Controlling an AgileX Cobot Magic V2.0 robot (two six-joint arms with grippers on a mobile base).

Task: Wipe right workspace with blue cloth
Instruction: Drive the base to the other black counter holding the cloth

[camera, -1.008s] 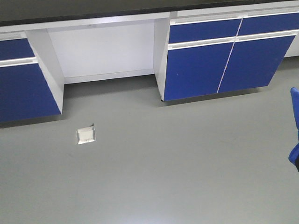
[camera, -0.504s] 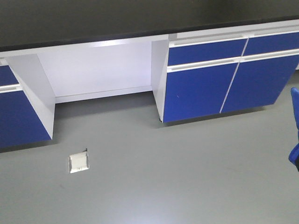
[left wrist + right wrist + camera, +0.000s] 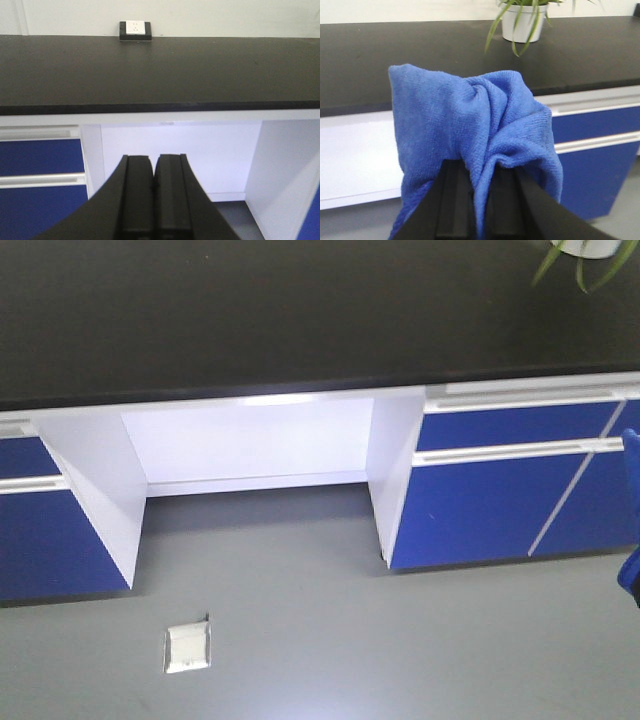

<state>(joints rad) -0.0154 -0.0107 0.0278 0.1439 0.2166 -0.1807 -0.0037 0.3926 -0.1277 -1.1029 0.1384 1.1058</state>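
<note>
Across the lower centre of the right wrist view, the blue cloth point(image 3: 470, 125) stands bunched in the right jaws, which are clenched on its lower folds. It rises above them in soft wrinkles, and one flap hangs down at lower right. Behind it, along the top of that frame, runs the right workspace point(image 3: 395, 60), a wide black table, with a potted plant point(image 3: 522, 22) in a white pot standing on it at upper centre-right. The cloth is held in the air, short of the table. Blue cabinet fronts point(image 3: 590, 150) with pale rails fill the right side beneath the table top.

At the bottom centre of the left wrist view, the left jaws are pressed together with nothing between them, facing the white kneehole point(image 3: 180, 155) under the table. A small socket box point(image 3: 135, 30) sits at the table's back edge, upper left of centre, against the pale wall.

Over the upper third of the front-facing view spreads the black table top, plant leaves showing at upper right, and a square floor plate point(image 3: 187, 648) lies on the grey floor point(image 3: 400, 660) at lower left
</note>
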